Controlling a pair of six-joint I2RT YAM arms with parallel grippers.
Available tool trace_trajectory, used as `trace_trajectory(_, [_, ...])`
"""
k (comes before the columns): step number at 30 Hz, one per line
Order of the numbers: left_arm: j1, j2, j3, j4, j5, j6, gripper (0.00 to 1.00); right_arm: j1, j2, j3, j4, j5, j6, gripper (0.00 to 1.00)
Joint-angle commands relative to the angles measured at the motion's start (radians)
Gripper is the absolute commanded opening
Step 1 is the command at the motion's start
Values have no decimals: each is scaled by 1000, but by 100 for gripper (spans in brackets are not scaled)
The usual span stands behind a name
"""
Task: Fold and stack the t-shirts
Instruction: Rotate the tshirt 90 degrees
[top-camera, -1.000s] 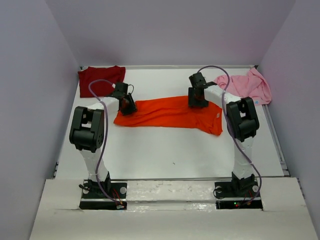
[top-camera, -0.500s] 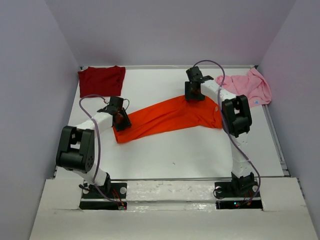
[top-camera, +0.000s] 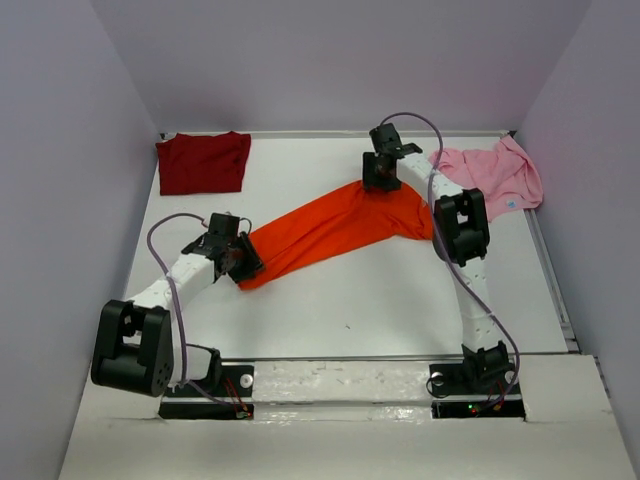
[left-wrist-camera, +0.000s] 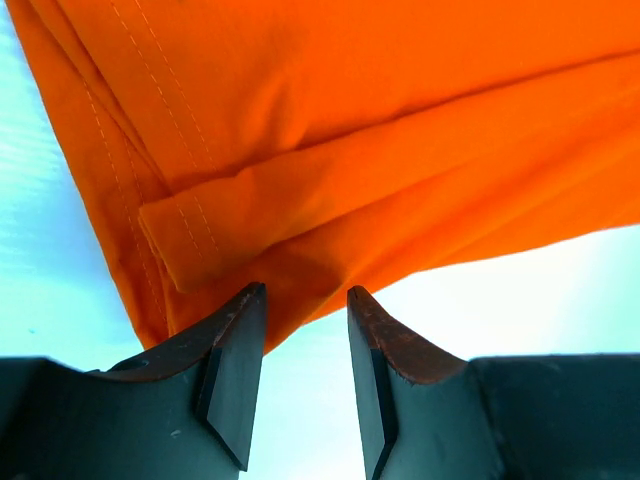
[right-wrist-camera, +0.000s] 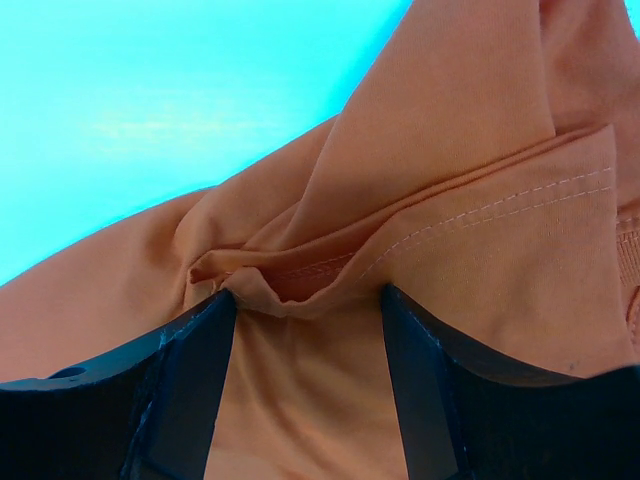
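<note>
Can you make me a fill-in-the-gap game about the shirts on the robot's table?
1. The shirt stretched between the two grippers is ____.
2. The dark red shirt lies in the far ____ corner.
3. The shirt in the far right corner is ____.
4. There are ____ shirts altogether.

Missing words: orange; left; pink; three

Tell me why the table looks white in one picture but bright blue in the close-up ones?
In the top external view the table looks white and the orange t-shirt vivid. In the right wrist view the table is tinted strong turquoise and the shirt looks washed-out peach. In the left wrist view the table glares pale blue-white. That is most likely the wrist cameras' colour balance.
</note>
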Motion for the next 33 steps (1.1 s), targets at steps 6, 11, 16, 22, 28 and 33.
trace_trajectory(6, [-35, -98, -98, -9, 19, -42, 47, -5, 138, 251, 4, -251, 10, 66])
trace_trajectory(11, [-58, -131, -101, -20, 5, -62, 47, -5, 189, 361, 10, -362, 35, 67])
trace_trajectory(16, [-58, -180, -17, -95, -35, -50, 47, -5, 129, 369, 21, -348, -14, 68])
trace_trajectory(22, [-65, -294, 58, -161, -9, -71, 47, -5, -35, 262, 18, -339, -62, 69])
trace_trajectory(28, [-65, -289, 205, -190, -58, -21, 48, 65, -211, 11, 46, -396, -80, 70])
trace_trajectory(33, [-67, -155, 507, -164, -228, 186, 48, 197, -354, -186, 112, -399, -94, 70])
